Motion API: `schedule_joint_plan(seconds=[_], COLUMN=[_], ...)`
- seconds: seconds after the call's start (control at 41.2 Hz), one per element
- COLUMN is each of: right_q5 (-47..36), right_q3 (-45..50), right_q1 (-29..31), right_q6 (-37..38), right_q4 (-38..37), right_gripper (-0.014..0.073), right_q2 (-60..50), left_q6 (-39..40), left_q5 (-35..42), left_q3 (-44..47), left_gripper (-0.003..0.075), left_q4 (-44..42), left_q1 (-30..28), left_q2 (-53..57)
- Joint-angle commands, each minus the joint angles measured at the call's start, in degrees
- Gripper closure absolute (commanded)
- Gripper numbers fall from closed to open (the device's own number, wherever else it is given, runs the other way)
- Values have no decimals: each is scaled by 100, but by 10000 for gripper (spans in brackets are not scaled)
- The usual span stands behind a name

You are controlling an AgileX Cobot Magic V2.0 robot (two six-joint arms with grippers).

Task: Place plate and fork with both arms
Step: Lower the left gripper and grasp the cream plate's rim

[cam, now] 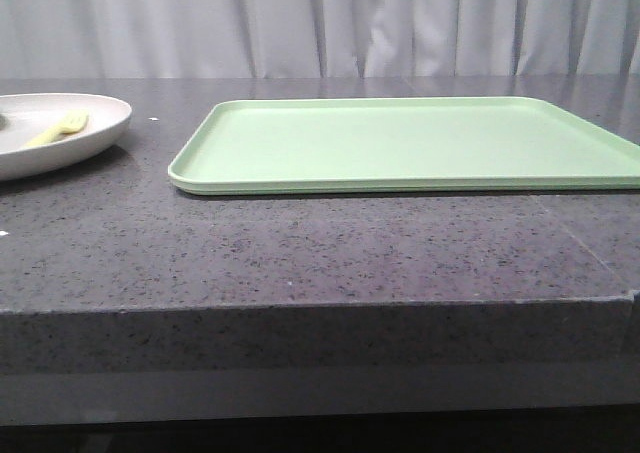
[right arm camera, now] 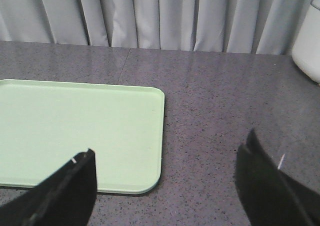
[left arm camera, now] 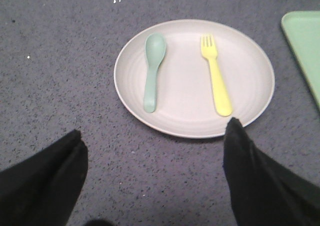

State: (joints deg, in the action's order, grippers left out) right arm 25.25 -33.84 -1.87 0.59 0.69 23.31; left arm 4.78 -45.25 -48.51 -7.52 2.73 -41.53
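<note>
I see my left gripper [left arm camera: 155,151] hovering with fingers spread wide above the plate [left arm camera: 194,78] — round, off-white, matte, on the speckled grey counter [cam: 300,253] left of the pale green tray [cam: 410,143]. The yellow fork [left arm camera: 216,74] lies in it beside a green spoon [left arm camera: 152,70]. My right gripper [right arm camera: 167,173] — also spread — holds nothing.

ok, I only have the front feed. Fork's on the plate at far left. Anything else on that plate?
Observer: Yes, a pale green spoon lies on the plate, apart from the fork, handles parallel.
Operator: Left gripper state?
Observer: Left gripper is open, nothing in it; its right finger's tip overlaps the plate rim in the left wrist view.
Operator: Right one?
Observer: Right gripper is open too, empty, above the tray corner.
</note>
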Motion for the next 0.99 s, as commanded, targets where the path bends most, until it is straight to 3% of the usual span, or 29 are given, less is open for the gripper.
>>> schedule_joint_plan(seconds=[0.0,0.146,0.364,0.509,0.728,0.97], right_q5=[-490,-490,-490,-490,-490,-490], right_q3=[-160,-160,-160,-160,-160,-160], right_q1=[42,42,42,42,42,42], right_q6=[-59,-59,-59,-59,-59,-59], right_q4=[-69,-69,-69,-69,-69,-69], right_gripper=[11,11,11,11,11,11], right_q2=[80,80,80,80,80,80], left_q6=[58,58,-167,-708,-1916,-2140], left_q5=[169,-293,-337,-326,-326,-315], left_q3=[-358,-778,-1364,-1822,-2445,-2889], left_gripper=[184,184,184,184,184,184], left_q4=[-266,-520,-440,372,2412,3129], left_q1=[3,3,-290,-919,-1897,-2275], left_q2=[-527,-1378,-2468,-3154,-4060,-4914])
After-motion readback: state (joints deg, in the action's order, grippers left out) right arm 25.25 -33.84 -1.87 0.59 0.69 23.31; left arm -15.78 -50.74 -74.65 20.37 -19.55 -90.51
